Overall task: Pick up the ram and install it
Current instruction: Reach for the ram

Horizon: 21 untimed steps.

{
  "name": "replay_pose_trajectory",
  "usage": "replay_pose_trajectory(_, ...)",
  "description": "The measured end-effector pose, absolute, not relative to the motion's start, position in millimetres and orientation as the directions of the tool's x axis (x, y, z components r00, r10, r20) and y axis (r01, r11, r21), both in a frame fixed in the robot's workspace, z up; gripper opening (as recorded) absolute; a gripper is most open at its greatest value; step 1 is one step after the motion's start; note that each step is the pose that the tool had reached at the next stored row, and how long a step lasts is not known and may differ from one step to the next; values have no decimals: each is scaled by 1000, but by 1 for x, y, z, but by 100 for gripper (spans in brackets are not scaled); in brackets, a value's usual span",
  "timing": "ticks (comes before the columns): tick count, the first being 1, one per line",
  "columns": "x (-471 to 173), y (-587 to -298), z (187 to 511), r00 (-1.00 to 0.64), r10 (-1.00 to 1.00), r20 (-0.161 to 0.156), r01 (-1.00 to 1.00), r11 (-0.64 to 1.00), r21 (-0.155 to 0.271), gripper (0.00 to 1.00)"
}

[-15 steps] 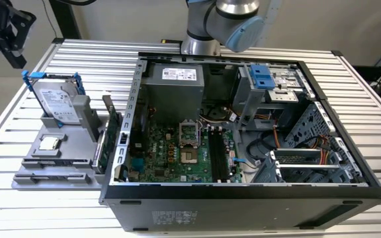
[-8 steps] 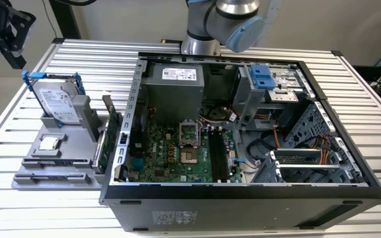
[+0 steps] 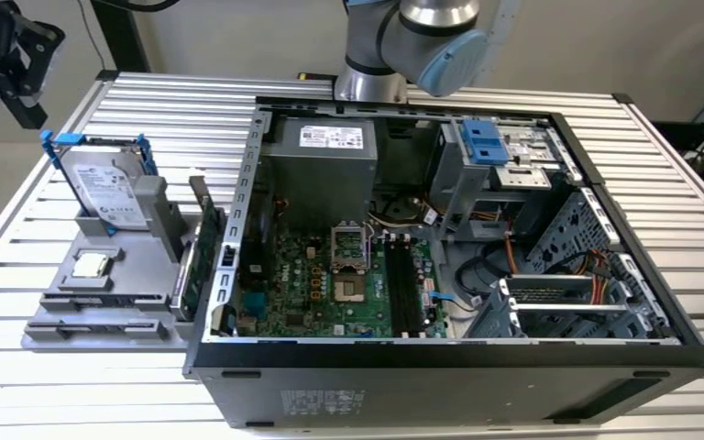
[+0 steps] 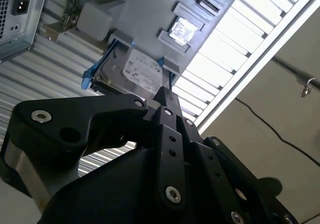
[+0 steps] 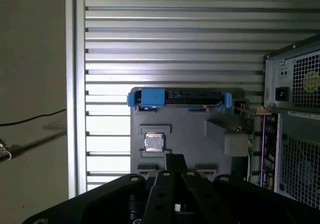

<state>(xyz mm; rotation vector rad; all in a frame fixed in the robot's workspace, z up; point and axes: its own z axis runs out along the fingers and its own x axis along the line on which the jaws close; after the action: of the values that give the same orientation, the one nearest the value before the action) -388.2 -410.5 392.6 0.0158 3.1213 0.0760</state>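
The black pincer [image 5: 174,159] hangs with its jaws drawn together and nothing between them, above the grey moulded parts holder [image 3: 144,266]. There the ram [image 3: 104,299], a thin dark stick, seems to lie in a slot just beside the square silver processor [image 3: 89,266]. The holder stands by the slatted metal table's [image 3: 34,385] edge at the exterior view's left. I judge this the approach. A grasp calls for parted jaws aligned with the stick's long sides.
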Motion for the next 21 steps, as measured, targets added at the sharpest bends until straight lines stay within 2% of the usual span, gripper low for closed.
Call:
replay_pose_trajectory(12, -388, -412, 393, -1000, 10, -19, 10, 999, 49, 0)
replay_pose_trajectory(21, -387, -427, 392, -1000, 10, -19, 9, 999, 49, 0)
